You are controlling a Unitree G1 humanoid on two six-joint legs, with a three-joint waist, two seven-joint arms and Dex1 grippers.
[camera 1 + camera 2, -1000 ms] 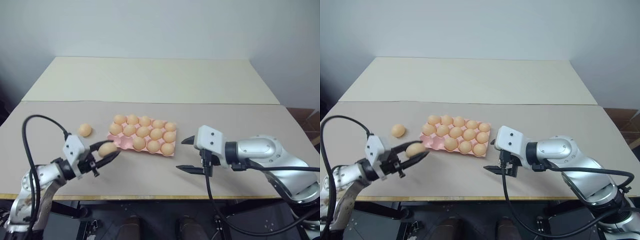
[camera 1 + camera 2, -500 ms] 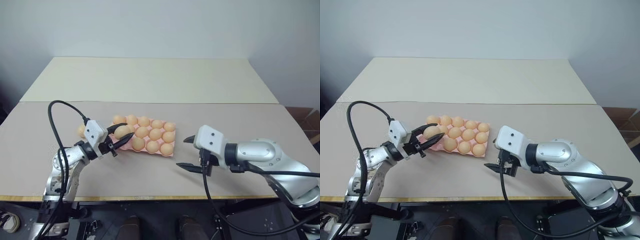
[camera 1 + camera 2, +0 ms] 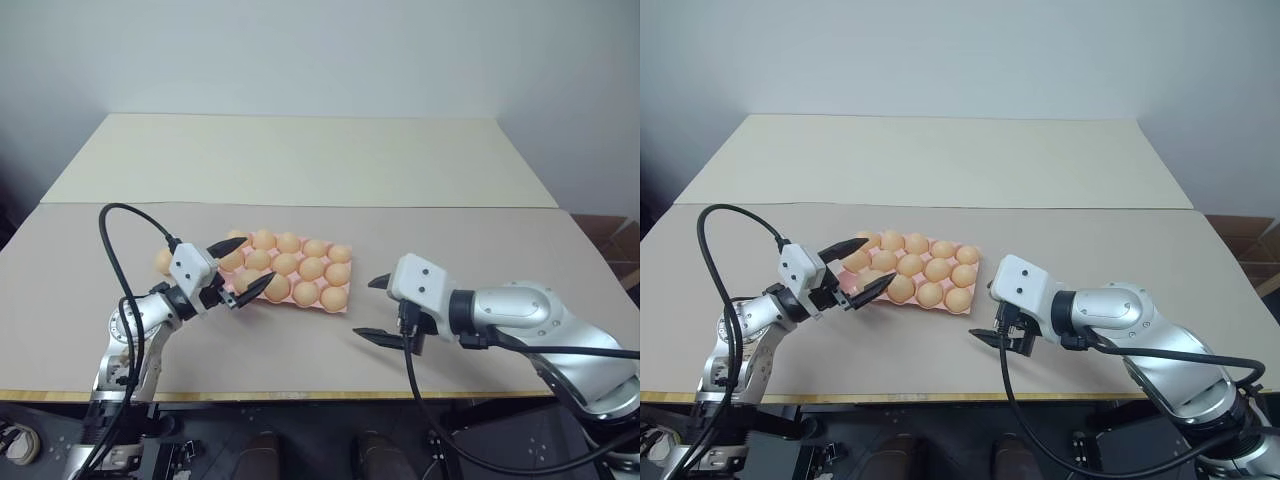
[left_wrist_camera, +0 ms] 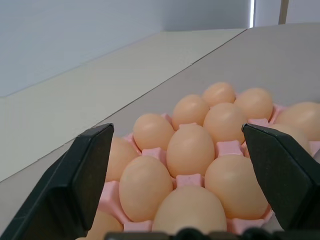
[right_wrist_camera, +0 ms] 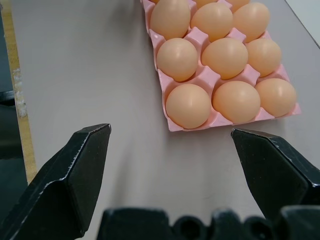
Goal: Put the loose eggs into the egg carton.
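Left eye view: the left tool (image 3: 243, 270), which a second ago carried a pale orange-tan egg clenched between its black fingers short of the flat pink moulded egg carton (image 3: 345, 301), now hangs over the carton's near-left corner with those fingers spread wide and nothing between them. The egg it brought appears to sit in the near row's second cup from the left, so the corner cup of the carton is still empty; the left wrist view shows tan eggs packed row behind row ahead of the released fingers (image 4: 82, 175). One more loose egg (image 3: 162, 261) lies on the light grey surface (image 3: 300, 350) just left of the carton, partly hidden behind the left tool's white housing. That corner cup is left free for it, though the tool covers part of the carton's left end. The right tool (image 3: 377, 310) waits to the right of the carton and nearer the front edge, released and empty, much as it was a second ago. By my judgement one placement is just done and the last loose egg is the remaining job.
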